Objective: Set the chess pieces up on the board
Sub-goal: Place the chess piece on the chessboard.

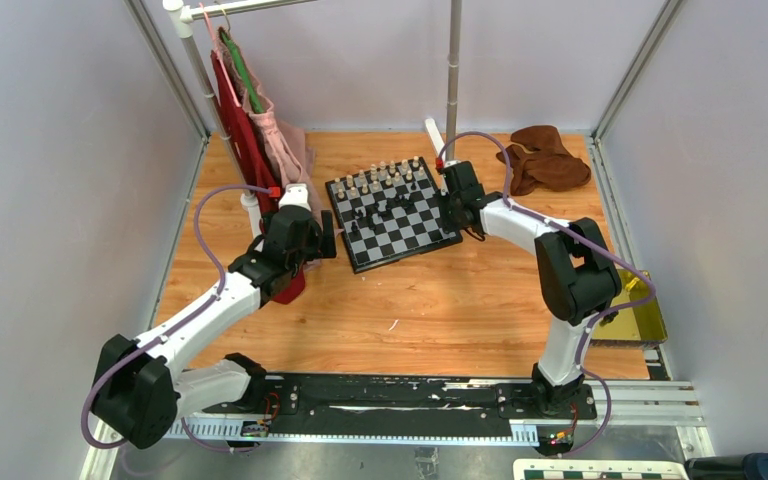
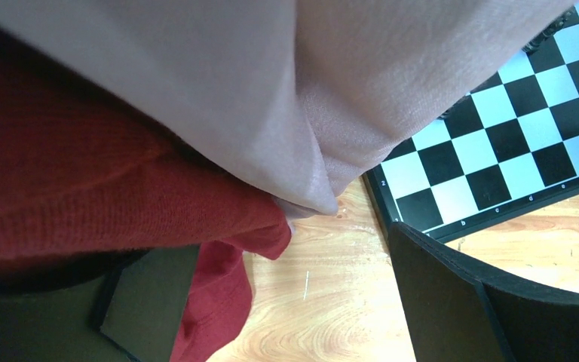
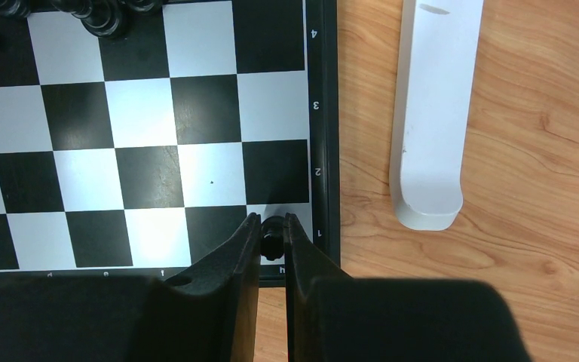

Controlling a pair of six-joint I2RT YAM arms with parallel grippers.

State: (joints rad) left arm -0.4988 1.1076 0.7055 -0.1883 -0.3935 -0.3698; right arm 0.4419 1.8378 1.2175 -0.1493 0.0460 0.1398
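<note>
The board [image 1: 415,235] lies at the back middle of the wooden table. Cream chess pieces [image 1: 380,178] stand in rows along its far edge, and a few black pieces [image 1: 388,208] stand near its middle. My right gripper [image 1: 452,205] is at the board's right edge. In the right wrist view it [image 3: 273,226] is shut on a small black piece [image 3: 273,232] over the corner square of the board [image 3: 151,181]. More black pieces [image 3: 98,16] stand at the top left of that view. My left gripper [image 1: 323,240] is open and empty beside the board's left edge [image 2: 497,158].
Red [image 2: 83,173] and pink [image 2: 271,90] garments hang from a rack [image 1: 250,130] and drape over my left gripper. The rack's white foot [image 3: 433,113] lies just right of the board. A brown cloth [image 1: 545,160] is at the back right, and a yellow object [image 1: 640,320] at the right edge.
</note>
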